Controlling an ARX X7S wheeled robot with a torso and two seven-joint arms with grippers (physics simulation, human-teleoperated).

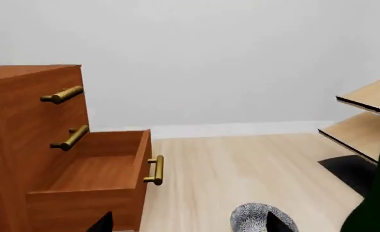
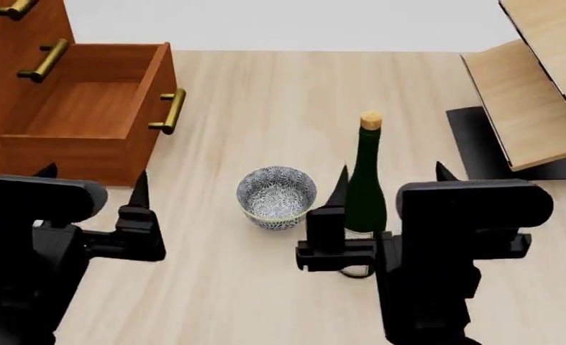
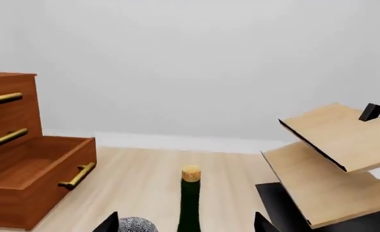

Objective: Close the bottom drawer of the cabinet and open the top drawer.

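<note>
The reddish-brown cabinet (image 2: 4, 86) stands at the far left of the wooden floor. Its bottom drawer (image 2: 90, 108) is pulled out, showing an empty box, with its brass handle (image 2: 170, 110) facing right. The top drawer (image 1: 32, 94) sits flush, as does the middle one (image 1: 41, 135). My left gripper (image 2: 93, 180) hovers open just in front of the pulled-out drawer, touching nothing. My right gripper (image 2: 392, 176) is open too, well to the right of the cabinet, with nothing held.
A patterned blue-white bowl (image 2: 276, 194) sits between the two grippers. A dark green corked bottle (image 2: 364, 172) stands upright just ahead of the right gripper's fingers. A pale plywood rack (image 2: 532, 100) on a black base (image 2: 475, 136) fills the right side.
</note>
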